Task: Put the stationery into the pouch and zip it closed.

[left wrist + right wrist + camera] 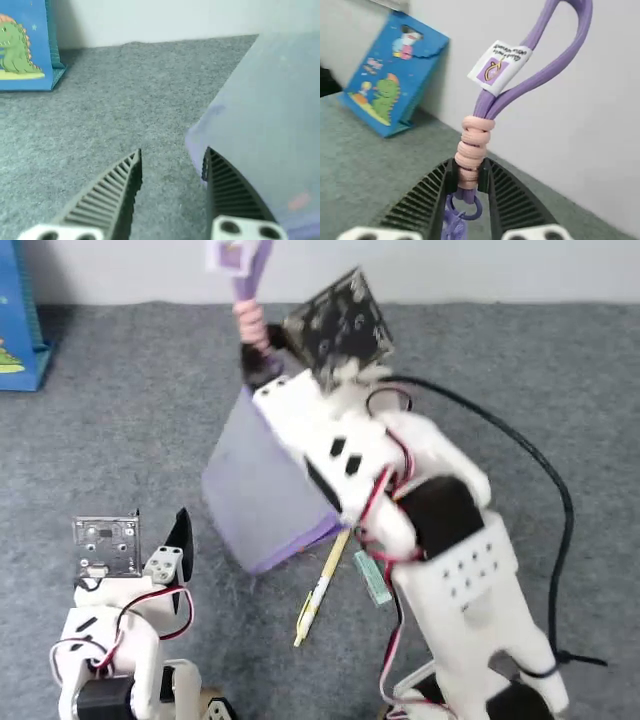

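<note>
My left end effector (172, 540) sits low at the near left of the grey counter (120, 420), pointing toward the far wall. Its jaws stand partly open with nothing between them. In my left wrist view the end effector (172, 192) has bare counter in the gap. The pale purple pouch (265, 115) rises just beside the finger on that side, and I cannot tell whether the two touch. That arm is folded down close over its base.

Further right, the pouch (265, 490) hangs tilted, with its top corner up by my right end effector (260, 362) and its lower edge down by the counter. I cannot tell whether that edge rests there.

From my right wrist view, my right end effector (468, 175) is closed almost fully on a pink coil (470, 147). The coil is wound round the purple strap (540, 75). The strap loops upward past a small white tag (500, 60), and a purple ring (467, 210) dangles below the pinch. My right arm stretches from its base at the near right up and across the counter, with the wrist raised over the pouch's top.

A yellow pen (320, 595) lies flat on the counter by the pouch's lower corner, just left of my right arm. A small green piece (372, 578) lies just beside it. A blue dinosaur bag (18, 330) stands at the far left
</note>
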